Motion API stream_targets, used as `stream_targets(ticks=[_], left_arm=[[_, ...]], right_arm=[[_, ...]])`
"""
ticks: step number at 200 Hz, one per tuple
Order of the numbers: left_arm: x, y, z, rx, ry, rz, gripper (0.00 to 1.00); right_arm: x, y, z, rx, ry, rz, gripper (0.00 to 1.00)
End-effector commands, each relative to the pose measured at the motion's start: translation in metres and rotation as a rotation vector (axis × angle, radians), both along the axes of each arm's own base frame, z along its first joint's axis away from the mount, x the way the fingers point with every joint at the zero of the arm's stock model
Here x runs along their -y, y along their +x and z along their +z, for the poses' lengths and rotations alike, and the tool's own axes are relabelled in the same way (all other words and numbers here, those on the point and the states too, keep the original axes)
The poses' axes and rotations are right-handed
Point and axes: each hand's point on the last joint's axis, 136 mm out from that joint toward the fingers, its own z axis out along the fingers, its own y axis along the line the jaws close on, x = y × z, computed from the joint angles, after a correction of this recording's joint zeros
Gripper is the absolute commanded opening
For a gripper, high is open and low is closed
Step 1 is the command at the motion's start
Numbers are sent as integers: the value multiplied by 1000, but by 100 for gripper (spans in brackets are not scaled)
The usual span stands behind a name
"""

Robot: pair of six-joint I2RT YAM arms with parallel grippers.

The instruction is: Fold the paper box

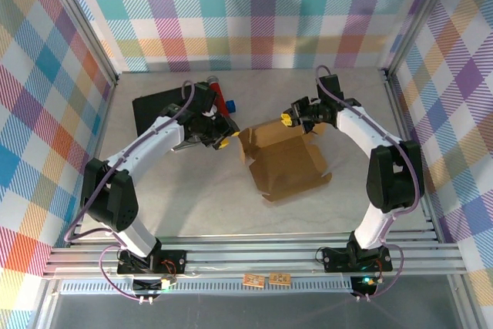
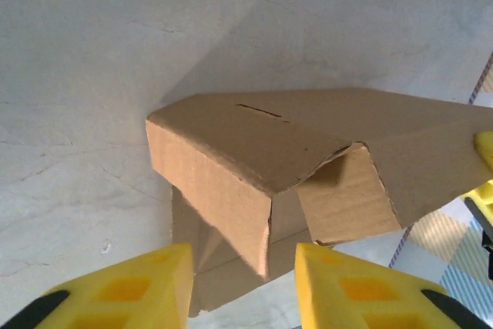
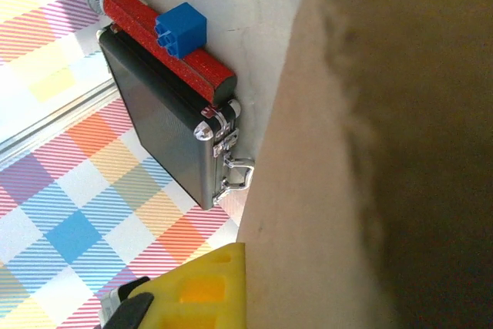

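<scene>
Nearest the bases there's a good stretch of bare worktop (image 1: 208, 209), so that's the free side if anything has to slide. The paper box (image 1: 286, 161) sits mid-worktop, half formed: near panel lying flat, left and far walls standing up.

Left pincer (image 1: 222, 141) is partly open with nothing in it. Its wrist view has the box's left corner lined up just ahead of the gap between the yellow fingers (image 2: 146, 287). That corner looks loose, with one flap sagging under the slotted top panel. I'd guess the job right now is squaring that wall. So I'd close on the doubled edge rather than the point of the corner, and push along the crease, not across it.

Right pincer (image 1: 290, 119) is at the far wall. One finger (image 3: 196, 287) lies against the card and the other is hidden behind it, so I can't tell if it's really got a hold.

The tight spot is beyond the left pincer: black case (image 1: 158, 109) with the red cylinder (image 1: 216, 86) and blue block (image 1: 229, 105) close by. Right of the box is open.
</scene>
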Motion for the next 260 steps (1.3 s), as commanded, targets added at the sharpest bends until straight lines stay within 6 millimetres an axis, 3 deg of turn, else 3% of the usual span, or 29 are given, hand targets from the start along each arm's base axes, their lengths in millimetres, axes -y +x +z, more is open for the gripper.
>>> stream_targets(ticks=[1,36,76,131,156,167,190,230,260], left_arm=[[-11,-1,1,121,108,-139,29],[-21,-23,-10,272,223,-397,26],[-4,-30,-19,508,269,-610,31],[33,-23,-17,718,313,-701,50],[37,-15,-17,725,362,-675,56],[36,-11,-21,711,406,-658,65],[37,-7,-33,678,484,-628,69],[25,-1,-50,587,686,-517,56],[15,3,-55,506,783,-397,17]], right_arm=[[-3,0,7,74,-10,53,0],[-6,2,6,59,-14,76,0],[-7,3,3,48,-14,84,0],[-8,4,5,43,-9,82,0],[-7,4,6,40,-8,76,0],[-7,4,6,40,-6,72,0],[-7,4,7,36,-2,61,0],[-6,7,11,51,13,31,0],[-6,6,13,75,40,-24,0]])
